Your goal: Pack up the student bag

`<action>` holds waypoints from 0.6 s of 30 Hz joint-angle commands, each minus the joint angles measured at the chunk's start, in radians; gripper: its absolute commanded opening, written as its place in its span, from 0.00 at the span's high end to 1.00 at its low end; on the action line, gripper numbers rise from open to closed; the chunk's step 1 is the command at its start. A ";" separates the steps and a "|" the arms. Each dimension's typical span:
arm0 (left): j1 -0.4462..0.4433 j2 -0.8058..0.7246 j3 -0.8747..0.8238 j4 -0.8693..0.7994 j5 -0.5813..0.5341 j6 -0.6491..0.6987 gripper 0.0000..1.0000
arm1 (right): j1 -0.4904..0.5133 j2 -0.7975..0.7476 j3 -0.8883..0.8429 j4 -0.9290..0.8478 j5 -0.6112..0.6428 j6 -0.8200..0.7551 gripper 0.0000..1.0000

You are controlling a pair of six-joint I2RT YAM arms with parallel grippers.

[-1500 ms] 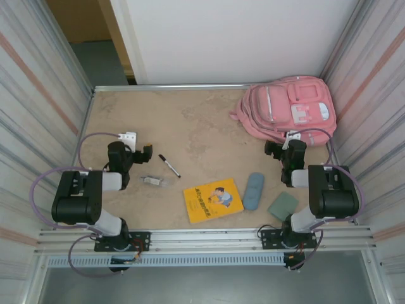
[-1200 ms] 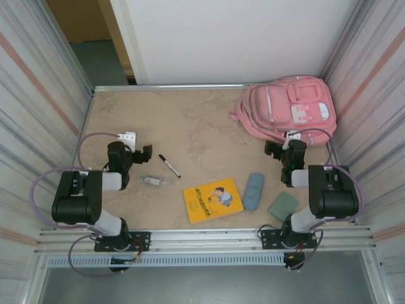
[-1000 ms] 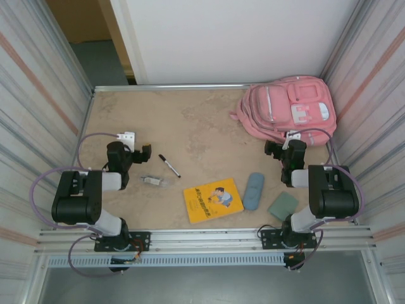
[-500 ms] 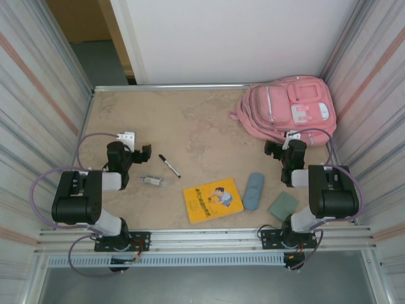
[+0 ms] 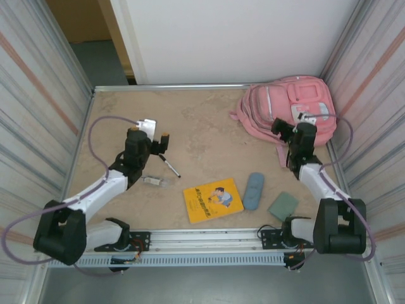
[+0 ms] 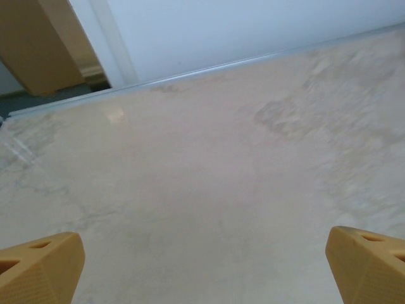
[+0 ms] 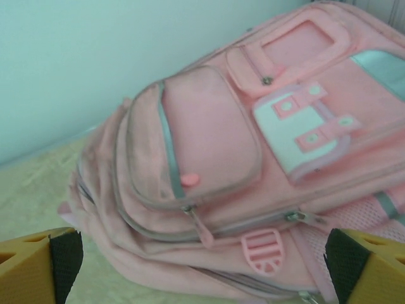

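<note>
Right wrist: student bag [image 7: 209, 145], lower right corner out of frame.

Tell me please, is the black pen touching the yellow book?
Apart. The top view shows a strip of bare table between the black pen and the yellow book; the pen lies up and left of the book's nearest corner.

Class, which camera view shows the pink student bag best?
The right wrist view: the student bag is close, its zips and pockets plain. The top external view shows it smaller, in the far right corner. The left wrist view faces the table.
</note>
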 commanded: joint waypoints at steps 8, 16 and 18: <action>0.079 -0.067 0.173 -0.493 0.324 -0.286 0.01 | 0.208 0.479 0.600 -0.596 0.016 -0.114 0.07; 0.010 -0.101 0.175 -0.594 0.295 -0.281 0.01 | 0.164 0.718 0.849 -0.756 0.149 -0.216 0.19; -0.010 -0.104 0.173 -0.609 0.285 -0.284 0.01 | 0.167 0.756 0.897 -0.783 0.187 -0.236 0.21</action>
